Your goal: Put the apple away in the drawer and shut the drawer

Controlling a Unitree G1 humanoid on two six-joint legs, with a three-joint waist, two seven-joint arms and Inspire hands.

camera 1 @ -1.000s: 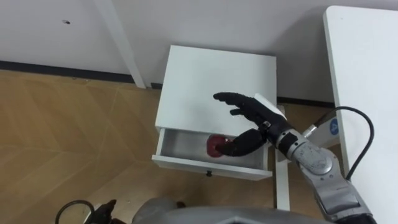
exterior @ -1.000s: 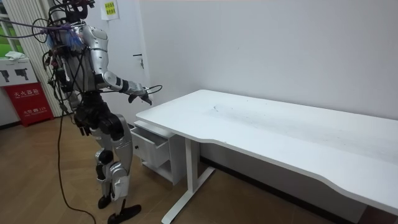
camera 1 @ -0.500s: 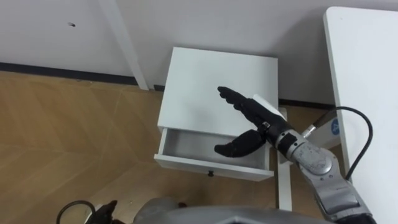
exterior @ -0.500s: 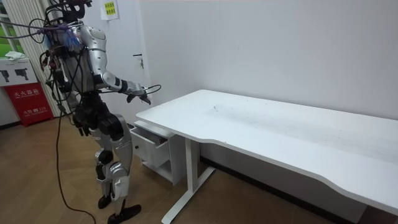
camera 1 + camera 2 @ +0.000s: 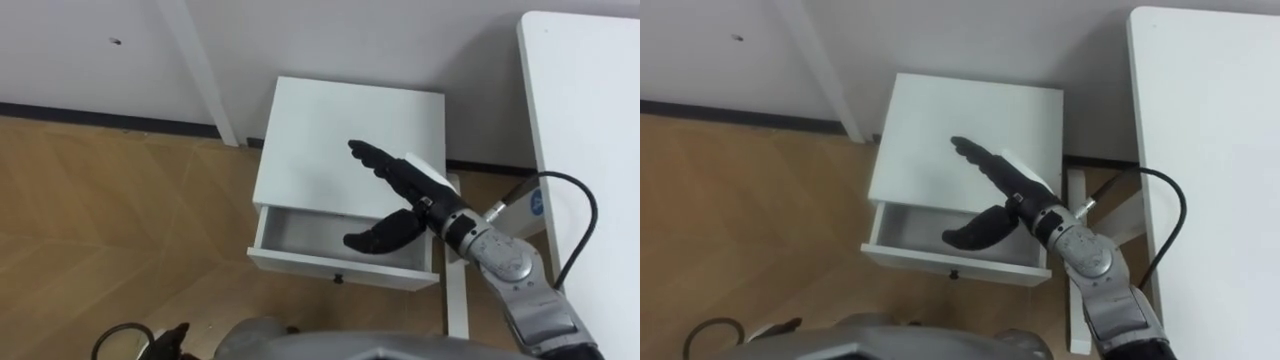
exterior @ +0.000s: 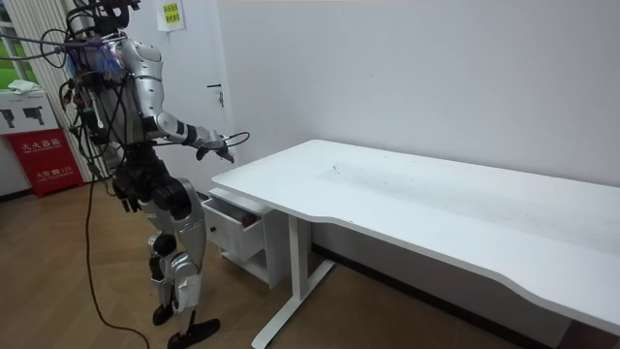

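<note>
**Eye views, looking down.** A white cabinet stands against the wall at the centre of the field. Its drawer is pulled open toward 6 o'clock, with the front panel out over the wood floor.

The right hand enters from 4 o'clock. It hangs above the right half of the drawer and the front edge of the cabinet.
- **Fingers:** the fingers are straight and reach toward 10 o'clock over the cabinet top.
- **Thumb:** the thumb is spread well apart from the fingers. It points toward 8 o'clock across the drawer's opening.
- **Hold:** the hand is wide apart and holds nothing.

The thumb covers part of the drawer's inside, so whether the apple lies under it cannot be told. At 9 o'clock of the thumb the drawer's bottom shows white. A white desk runs along the 3 o'clock edge, just beside the cabinet.

**Room view.** The robot stands upright at 9 o'clock, at the end of the desk, facing the room view's right. The cabinet sits low before its legs, under the desk's end, with the drawer out toward the robot. The right hand is held forward above the cabinet. The left hand hangs by the hip.
</note>
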